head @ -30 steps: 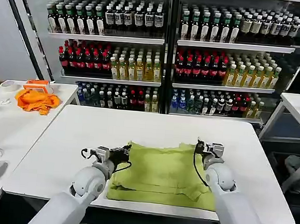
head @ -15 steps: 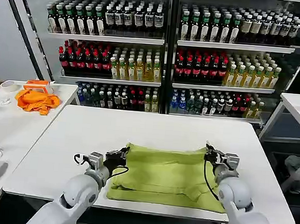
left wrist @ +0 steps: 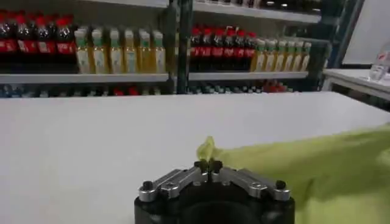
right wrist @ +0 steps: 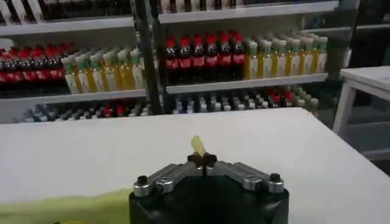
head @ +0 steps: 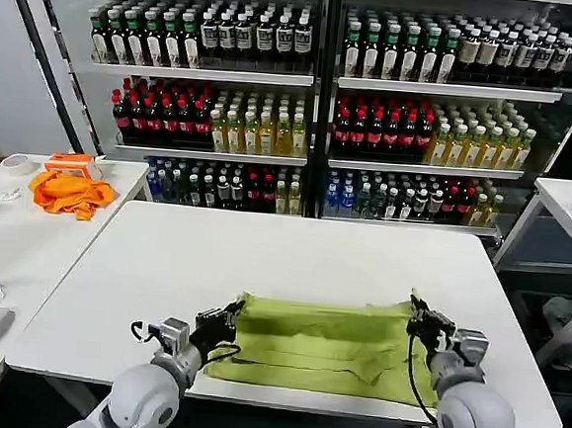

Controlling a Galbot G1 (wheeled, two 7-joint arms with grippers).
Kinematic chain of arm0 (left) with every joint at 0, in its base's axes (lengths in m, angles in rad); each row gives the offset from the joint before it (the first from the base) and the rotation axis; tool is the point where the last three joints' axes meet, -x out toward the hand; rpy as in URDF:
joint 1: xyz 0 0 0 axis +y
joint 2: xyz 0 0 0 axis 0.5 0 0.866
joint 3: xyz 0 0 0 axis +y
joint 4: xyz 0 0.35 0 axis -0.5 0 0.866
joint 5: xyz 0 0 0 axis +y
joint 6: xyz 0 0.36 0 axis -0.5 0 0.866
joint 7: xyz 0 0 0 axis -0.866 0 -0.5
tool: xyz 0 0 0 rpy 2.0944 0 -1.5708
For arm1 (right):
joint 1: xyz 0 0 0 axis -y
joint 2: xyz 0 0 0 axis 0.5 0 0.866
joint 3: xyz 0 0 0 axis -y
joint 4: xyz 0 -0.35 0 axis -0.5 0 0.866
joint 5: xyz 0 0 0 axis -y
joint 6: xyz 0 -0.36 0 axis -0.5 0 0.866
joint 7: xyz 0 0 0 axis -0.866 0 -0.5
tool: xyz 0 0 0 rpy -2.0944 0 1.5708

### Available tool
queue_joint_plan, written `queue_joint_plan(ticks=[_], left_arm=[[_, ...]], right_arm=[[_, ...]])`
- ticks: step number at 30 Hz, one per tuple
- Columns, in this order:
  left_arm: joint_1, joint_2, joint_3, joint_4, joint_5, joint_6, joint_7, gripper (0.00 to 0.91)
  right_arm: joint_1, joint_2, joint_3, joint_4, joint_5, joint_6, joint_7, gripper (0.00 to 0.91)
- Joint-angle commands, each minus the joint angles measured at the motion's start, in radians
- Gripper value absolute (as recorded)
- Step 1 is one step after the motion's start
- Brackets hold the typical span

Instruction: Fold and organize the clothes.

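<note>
1. We counted one T-shirt [head: 321, 341], yellow-green, soft and matte like cotton, lying on the near half of the white table [head: 264, 247].
2. It lay as a wide, flattish rectangle in folded layers, with shallow creases running across it and its front edge close to the table's near edge.
3. We had two grippers at work, one at each far corner of the shirt.
4. The left gripper [head: 226, 317] sat at the shirt's left far corner; in the left wrist view its black fingertips [left wrist: 208, 165] were pressed together on a small peak of cloth that stuck up between them.
5. The right gripper [head: 423, 319] sat at the right far corner; in the right wrist view its tips [right wrist: 202, 159] were likewise closed on a thin tab of yellow-green fabric.
6. Each gripper showed two silver metal links with dark bolts, mounted on a round black body; the arms behind them were smooth, rounded and pale grey.
7. The table top was flat, smooth and rectangular with rounded corners.
8. On a second white table [head: 26, 243] to the left lay one crumpled orange cloth [head: 70, 193], well apart from the shirt.
9. Behind stood two shelf units [head: 321, 88], each with three rows of bottles with dark, red and yellow contents, too many for us to count.
</note>
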Motion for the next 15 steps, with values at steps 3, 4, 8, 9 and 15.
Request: queue_joint_plan(ticks=[3,4,8,9,15], left_arm=[[0.071,-0.008,-0.016,0.03,0.115,-0.025,0.007,0.05],[0.071,-0.01,-0.017,0.033,0.116,-0.025,0.007,0.202],[0.065,-0.024,-0.015,0.043,0.132,-0.02,0.003,0.907],[0.068,-0.026,-0.014,0.035,0.132,-0.021,0.005,0.907],[0.105,-0.043,-0.022,0.0,0.151,-0.029,0.001,0.907]], right_arm=[[-0.12,0.013,0.02,0.035,-0.029,-0.001,0.009,0.0],[-0.12,0.014,0.018,0.032,-0.033,-0.004,0.007,0.322],[-0.114,0.021,0.001,0.016,-0.091,-0.034,-0.021,0.907],[-0.114,0.024,-0.005,0.015,-0.107,-0.026,-0.027,0.907],[-0.114,0.028,-0.01,0.031,-0.161,0.046,-0.035,0.907]])
